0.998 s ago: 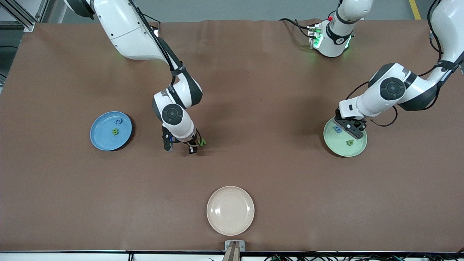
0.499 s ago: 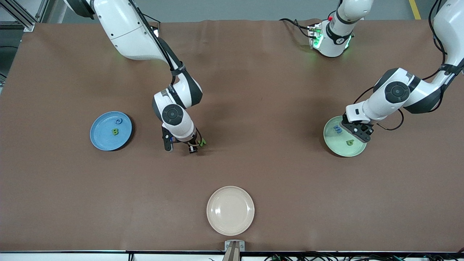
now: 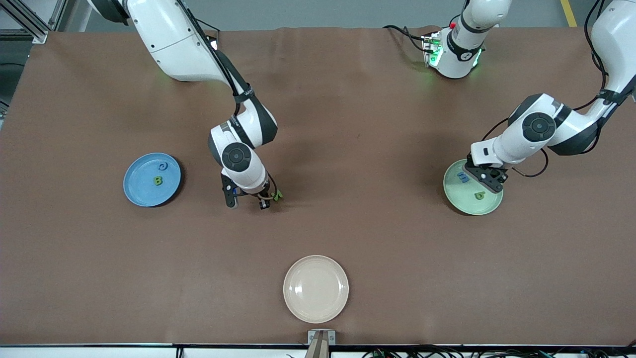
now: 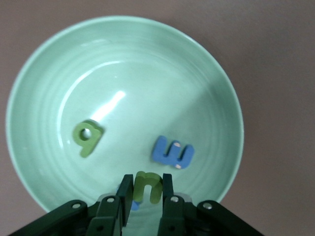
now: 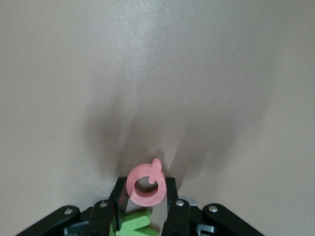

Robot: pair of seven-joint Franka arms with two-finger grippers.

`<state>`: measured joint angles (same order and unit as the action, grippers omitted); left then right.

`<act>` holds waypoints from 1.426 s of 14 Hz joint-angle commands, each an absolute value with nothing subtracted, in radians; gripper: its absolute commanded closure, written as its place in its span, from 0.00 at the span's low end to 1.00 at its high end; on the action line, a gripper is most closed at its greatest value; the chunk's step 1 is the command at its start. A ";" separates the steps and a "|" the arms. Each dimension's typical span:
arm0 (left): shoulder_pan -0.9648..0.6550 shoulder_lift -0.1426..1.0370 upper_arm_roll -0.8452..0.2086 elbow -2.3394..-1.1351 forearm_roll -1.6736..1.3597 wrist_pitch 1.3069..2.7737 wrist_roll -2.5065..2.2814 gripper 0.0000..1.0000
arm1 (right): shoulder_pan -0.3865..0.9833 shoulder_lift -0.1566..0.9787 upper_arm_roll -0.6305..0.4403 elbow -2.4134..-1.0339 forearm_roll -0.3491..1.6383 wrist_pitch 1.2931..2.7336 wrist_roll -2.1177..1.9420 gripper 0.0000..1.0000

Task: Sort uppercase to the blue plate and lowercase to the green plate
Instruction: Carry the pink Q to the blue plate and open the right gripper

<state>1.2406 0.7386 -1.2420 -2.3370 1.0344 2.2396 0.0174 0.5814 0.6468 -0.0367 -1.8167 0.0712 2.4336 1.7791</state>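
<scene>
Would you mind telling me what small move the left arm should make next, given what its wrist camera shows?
Probably open the fingers and let go. The left gripper is over the green plate, shut on a green n-shaped letter, a lowercase piece. The green d-like letter and blue m already lie in that plate, so this one likely belongs there too.

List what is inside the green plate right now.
In the green plate lie a green d/p-like letter and a blue m. The left gripper holds a green n-like letter above it, partly covering another blue piece.
</scene>
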 commanded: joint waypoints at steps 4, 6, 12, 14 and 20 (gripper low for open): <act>1.238 0.730 -1.224 -2.359 1.054 2.253 0.005 0.60 | 0.561 0.580 -0.084 -1.830 0.064 2.171 1.559 0.95; 1.238 0.730 -1.224 -2.358 1.054 2.253 0.006 0.38 | 0.558 0.519 -0.153 -1.836 0.061 2.055 1.458 0.95; 1.238 0.727 -1.230 -2.309 0.970 2.243 -0.029 0.00 | 0.482 0.333 -0.305 -2.101 0.057 2.060 1.027 0.95; 1.238 0.726 -1.229 -2.284 0.905 2.238 -0.026 0.00 | 0.447 0.318 -0.307 -2.166 0.052 2.123 0.959 0.95; 1.201 0.730 -1.227 -2.234 0.887 2.226 -0.040 0.00 | 0.321 0.314 -0.308 -2.207 0.052 2.157 0.786 0.95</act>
